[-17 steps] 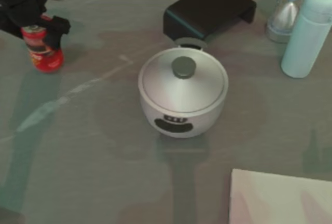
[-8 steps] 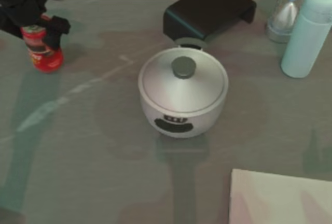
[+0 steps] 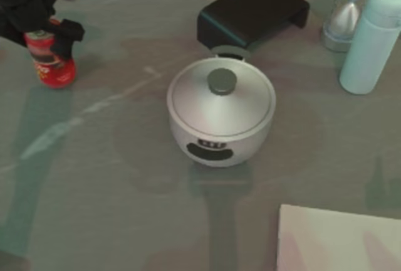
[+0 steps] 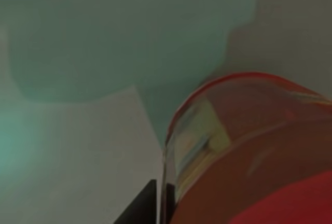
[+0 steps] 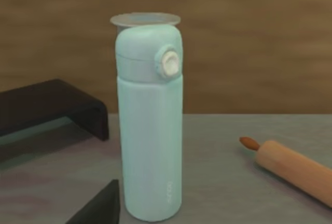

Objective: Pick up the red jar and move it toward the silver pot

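Red jar [image 3: 50, 58] stands at the table's [image 3: 113, 177] far left, well apart from the silver pot [image 3: 220, 111] at centre. My left claw [image 3: 39, 26] is clamped around the jar's upper part, black fingers on either side. Left wrist view is filled only at lower right by the jar's top edge and red body. Right claw: not visible from above, but its wrist view shows it empty, facing the light-blue bottle.

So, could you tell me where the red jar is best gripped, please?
Grip the red jar across its upper body just under the lid, coming from above, as the left gripper does: it stands upright, and its straight round sides suit two fingers.
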Motion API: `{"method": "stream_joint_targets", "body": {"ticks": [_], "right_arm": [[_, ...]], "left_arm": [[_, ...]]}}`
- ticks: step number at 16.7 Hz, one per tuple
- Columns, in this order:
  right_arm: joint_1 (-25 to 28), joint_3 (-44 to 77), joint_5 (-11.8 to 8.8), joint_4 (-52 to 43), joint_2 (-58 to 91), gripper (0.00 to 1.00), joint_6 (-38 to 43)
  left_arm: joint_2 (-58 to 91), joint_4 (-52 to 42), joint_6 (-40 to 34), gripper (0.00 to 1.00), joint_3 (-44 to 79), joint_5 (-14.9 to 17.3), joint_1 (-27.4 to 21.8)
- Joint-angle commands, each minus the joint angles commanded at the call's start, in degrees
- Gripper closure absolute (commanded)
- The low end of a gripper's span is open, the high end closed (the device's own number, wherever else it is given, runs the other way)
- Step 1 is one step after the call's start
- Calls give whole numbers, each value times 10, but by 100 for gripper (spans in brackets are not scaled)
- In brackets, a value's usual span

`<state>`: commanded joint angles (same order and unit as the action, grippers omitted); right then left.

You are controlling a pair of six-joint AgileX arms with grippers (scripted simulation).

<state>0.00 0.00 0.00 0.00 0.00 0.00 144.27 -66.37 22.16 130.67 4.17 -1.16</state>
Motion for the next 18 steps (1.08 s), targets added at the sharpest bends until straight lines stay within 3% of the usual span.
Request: {"method": "stream_joint_targets", "body": {"ticks": [10, 18], "right_arm": [[0, 0, 0, 0, 0, 0, 0], [0, 0, 0, 0, 0, 0, 0]], "left_arm": [[-260, -28, 0, 100, -229, -3, 11], [-278, -27, -8, 100, -248, -5, 5]]}}
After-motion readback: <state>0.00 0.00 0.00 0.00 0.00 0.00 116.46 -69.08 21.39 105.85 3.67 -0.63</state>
